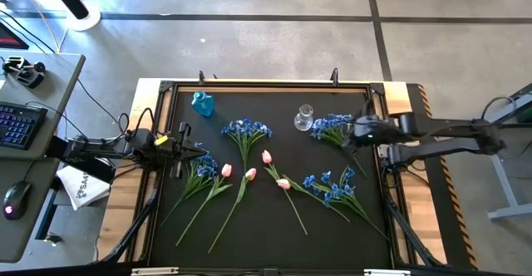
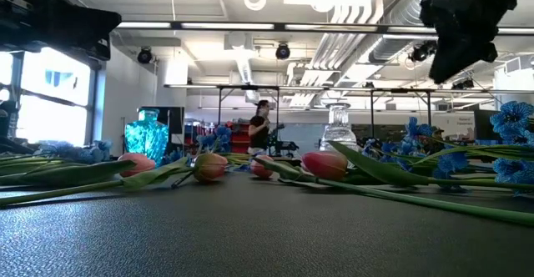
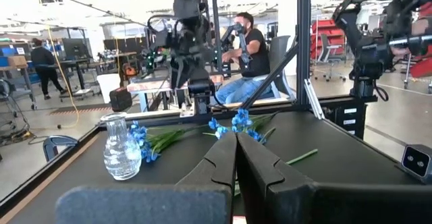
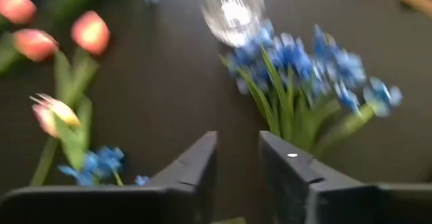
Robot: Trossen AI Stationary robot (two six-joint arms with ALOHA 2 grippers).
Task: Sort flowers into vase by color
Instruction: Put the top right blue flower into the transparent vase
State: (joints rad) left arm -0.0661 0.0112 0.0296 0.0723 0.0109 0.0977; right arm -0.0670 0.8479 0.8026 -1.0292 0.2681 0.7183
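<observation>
Four pink tulips (image 1: 251, 174) lie flat near the table's middle, stems toward the near edge. Blue blossom bunches lie at the far middle (image 1: 246, 129), left (image 1: 204, 166), right near (image 1: 332, 184) and far right (image 1: 332, 126). A blue vase (image 1: 202, 103) and a clear glass vase (image 1: 303, 118) stand upright at the far side. My right gripper (image 1: 349, 132) hangs open above the far right bunch (image 4: 297, 82), raised well off the table (image 2: 455, 27). My left gripper (image 1: 193, 147) is shut (image 3: 236, 143), over the table's left part beside the left bunch.
A raised frame (image 1: 266, 83) runs around the black table. A desk with keyboard and mouse (image 1: 21, 126) stands left of the table. People (image 3: 246, 48) sit and stand in the room beyond. Bare black surface lies along the near edge (image 1: 266, 243).
</observation>
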